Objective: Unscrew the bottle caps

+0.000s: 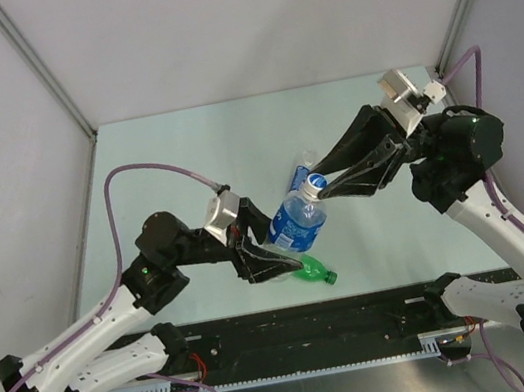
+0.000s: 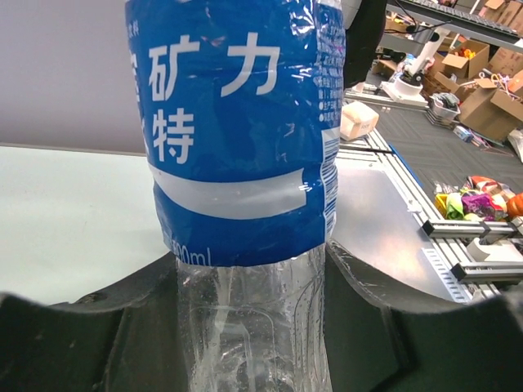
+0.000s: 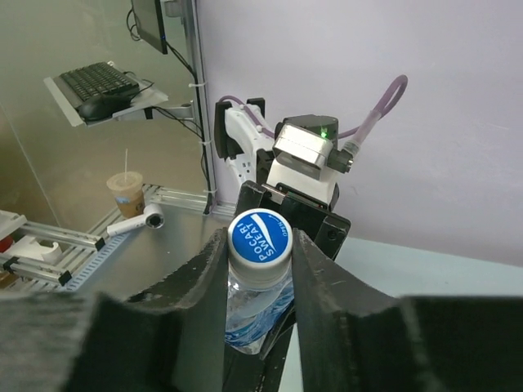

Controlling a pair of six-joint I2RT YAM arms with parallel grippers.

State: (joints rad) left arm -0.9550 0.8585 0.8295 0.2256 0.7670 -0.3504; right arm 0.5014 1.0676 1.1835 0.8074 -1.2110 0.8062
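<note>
My left gripper point(image 1: 271, 255) is shut on the lower body of a clear bottle with a blue label point(image 1: 297, 222) and holds it tilted above the table. In the left wrist view the bottle point(image 2: 245, 122) fills the frame between the black fingers point(image 2: 409, 343). My right gripper point(image 1: 319, 184) is shut on its blue-topped cap point(image 1: 315, 183). In the right wrist view the cap point(image 3: 260, 235) sits between both fingers point(image 3: 327, 286). The green bottle point(image 1: 308, 270) lies on the table with its green cap point(image 1: 332, 276) on. A second clear bottle point(image 1: 301, 173) lies behind; its cap is hidden.
The pale green table point(image 1: 184, 159) is enclosed by grey walls on the left, back and right. A black rail point(image 1: 314, 319) runs along the near edge between the arm bases.
</note>
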